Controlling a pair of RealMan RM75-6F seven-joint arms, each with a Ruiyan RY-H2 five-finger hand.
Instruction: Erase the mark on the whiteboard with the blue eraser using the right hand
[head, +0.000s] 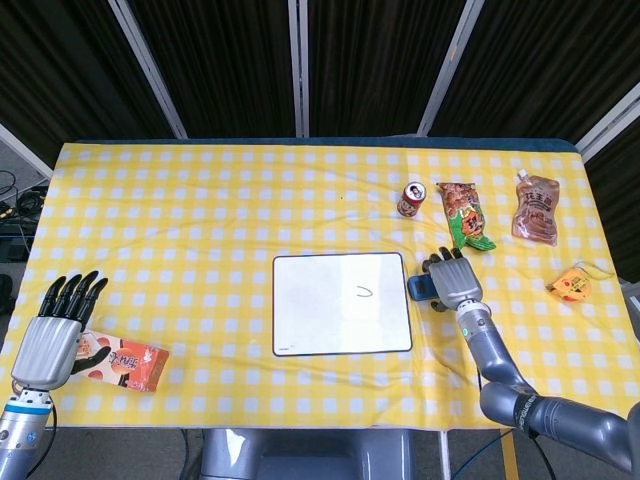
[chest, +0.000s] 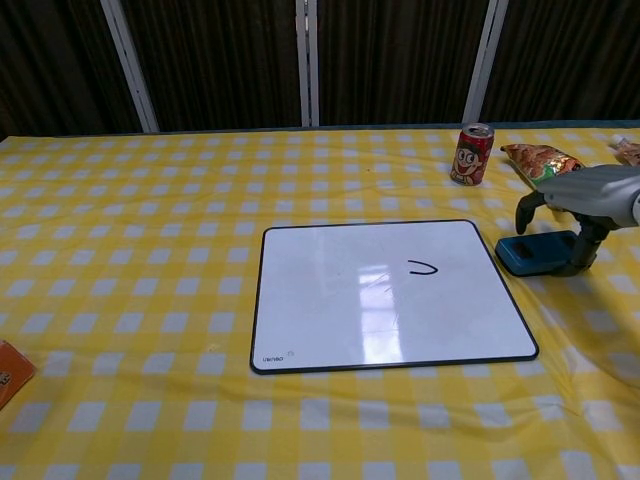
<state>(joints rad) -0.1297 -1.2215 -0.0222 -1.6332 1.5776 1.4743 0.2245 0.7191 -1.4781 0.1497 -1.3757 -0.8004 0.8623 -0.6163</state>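
Observation:
The whiteboard (head: 340, 318) (chest: 390, 295) lies flat at the table's middle, with a small curved black mark (head: 364, 293) (chest: 422, 268) on its right half. Just off its right edge lies the blue eraser (head: 420, 288) (chest: 535, 252). My right hand (head: 455, 280) (chest: 585, 190) arches over the eraser's right part, thumb down at its near right end, the other fingers curved in the air above its far side. No firm grip shows. My left hand (head: 55, 335) hovers at the near left with fingers spread, holding nothing.
A red can (head: 411, 199) (chest: 472, 155) and a green snack bag (head: 465, 215) (chest: 540, 160) sit behind the eraser. A brown pouch (head: 536, 208) and a small orange object (head: 573, 285) lie far right. An orange snack packet (head: 130, 362) lies beside my left hand.

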